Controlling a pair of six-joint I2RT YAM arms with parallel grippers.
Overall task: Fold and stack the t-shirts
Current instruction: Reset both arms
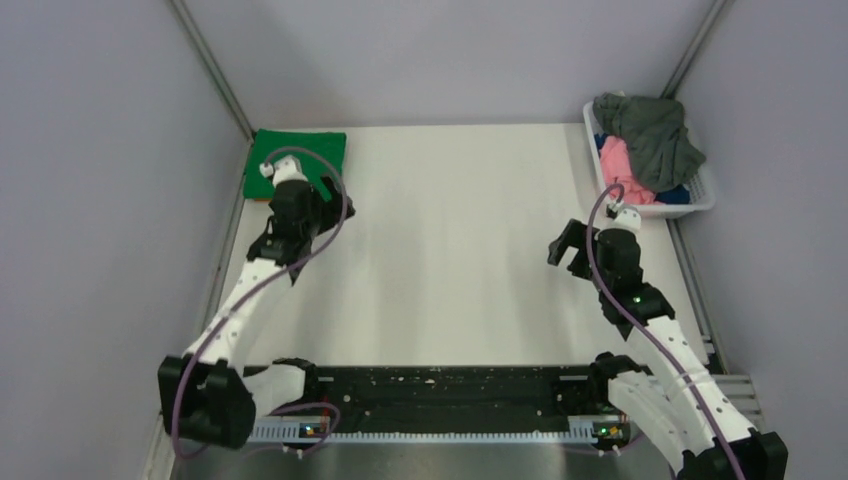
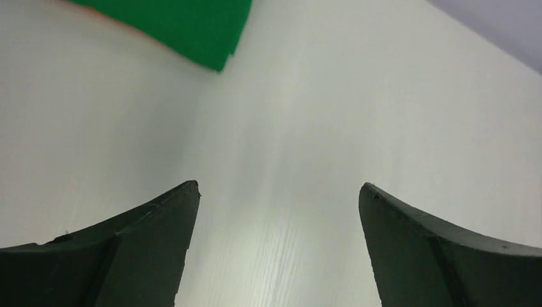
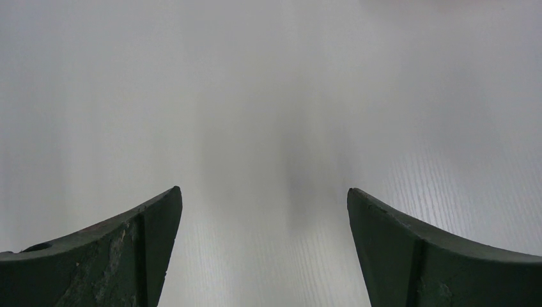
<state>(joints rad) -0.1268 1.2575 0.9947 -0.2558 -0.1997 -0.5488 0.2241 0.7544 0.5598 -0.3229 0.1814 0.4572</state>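
Note:
A bright green t-shirt [image 1: 296, 150] lies folded in the table's far left corner. Its corner also shows at the top of the left wrist view [image 2: 192, 25], with a thin orange edge under it. My left gripper [image 1: 333, 190] is open and empty, just right of the green shirt's near corner, and in its wrist view [image 2: 278, 192] only bare table lies between the fingers. My right gripper [image 1: 566, 250] is open and empty over the bare table at mid right, as its wrist view [image 3: 264, 195] shows. A grey t-shirt [image 1: 655, 135], a pink one [image 1: 620, 165] and a blue one [image 1: 675, 193] lie crumpled in the basket.
The white plastic basket [image 1: 703, 205] stands at the far right edge of the white table [image 1: 450, 230]. Grey walls close in the back and both sides. A black rail [image 1: 440, 385] runs along the near edge between the arm bases.

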